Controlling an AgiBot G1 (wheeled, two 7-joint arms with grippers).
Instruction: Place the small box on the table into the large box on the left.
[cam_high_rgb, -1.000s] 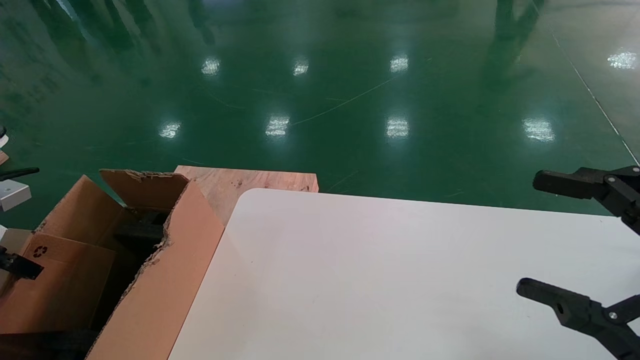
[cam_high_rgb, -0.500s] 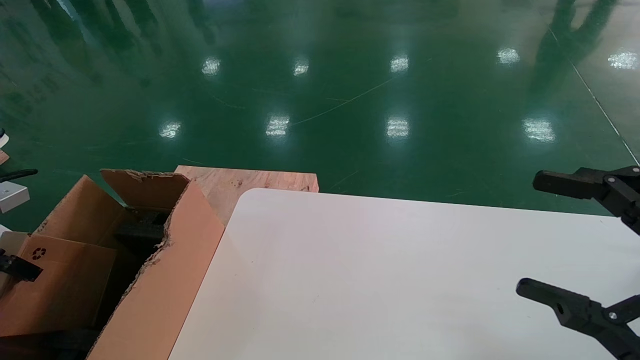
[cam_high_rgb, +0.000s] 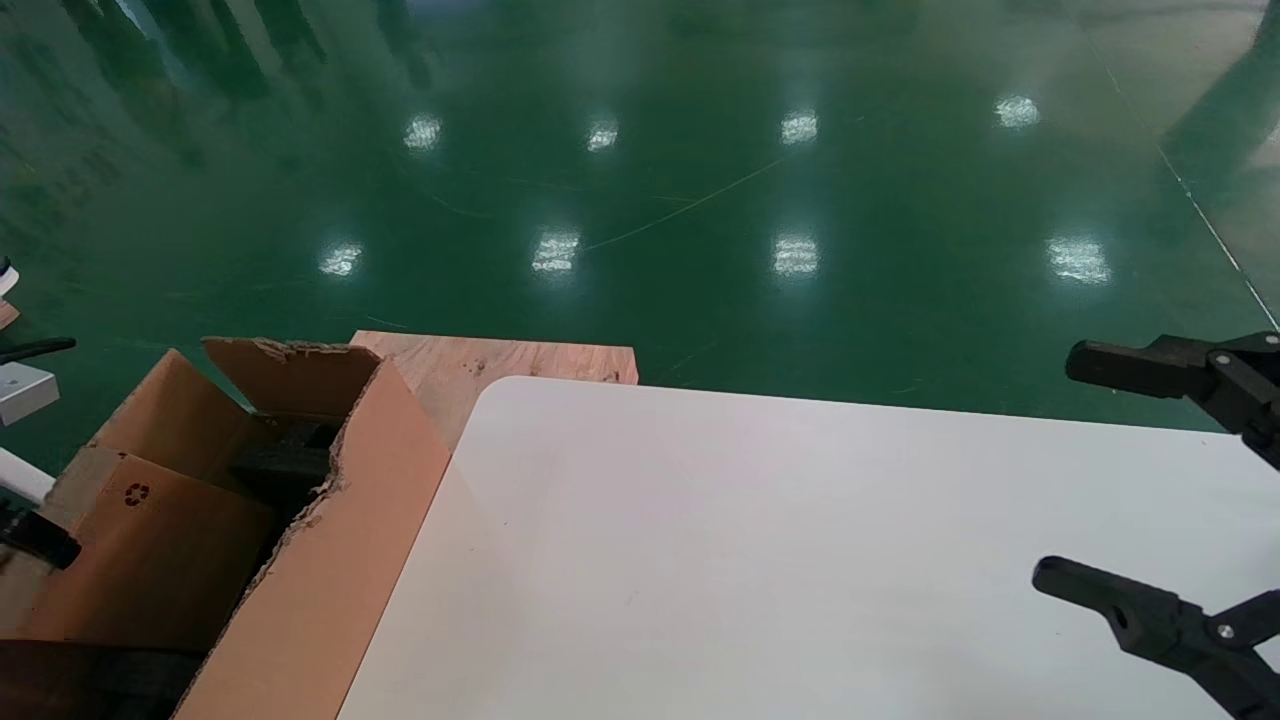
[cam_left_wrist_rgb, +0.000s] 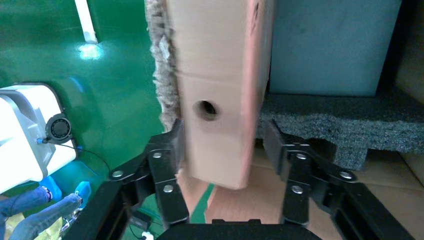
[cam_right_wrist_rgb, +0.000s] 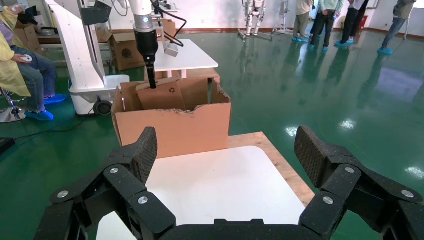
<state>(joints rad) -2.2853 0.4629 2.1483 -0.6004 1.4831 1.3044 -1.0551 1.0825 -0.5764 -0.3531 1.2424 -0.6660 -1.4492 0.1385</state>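
Observation:
The small box (cam_high_rgb: 135, 545), pinkish-tan with a recycling symbol, stands on edge inside the large box (cam_high_rgb: 330, 560) at the far left. My left gripper (cam_high_rgb: 40, 538) is at its left edge. In the left wrist view the small box (cam_left_wrist_rgb: 215, 75) with its round hole stands between the fingers of the left gripper (cam_left_wrist_rgb: 224, 132); one finger touches it, the other stands off with a small gap, so the jaws are open. My right gripper (cam_high_rgb: 1130, 480) hangs open and empty over the right of the white table (cam_high_rgb: 750, 540). The right wrist view shows the small box (cam_right_wrist_rgb: 162, 95) in the large box (cam_right_wrist_rgb: 175, 127).
A wooden board (cam_high_rgb: 500, 362) lies under the table's far left corner. A grey foam block (cam_left_wrist_rgb: 340, 125) sits inside the large box. A white robot base (cam_left_wrist_rgb: 25, 135) stands on the green floor beside it. People stand far off (cam_right_wrist_rgb: 20, 75).
The small box has shifted to the right and deeper into the large box. The left gripper has stayed at the far left edge. The right arm has not moved.

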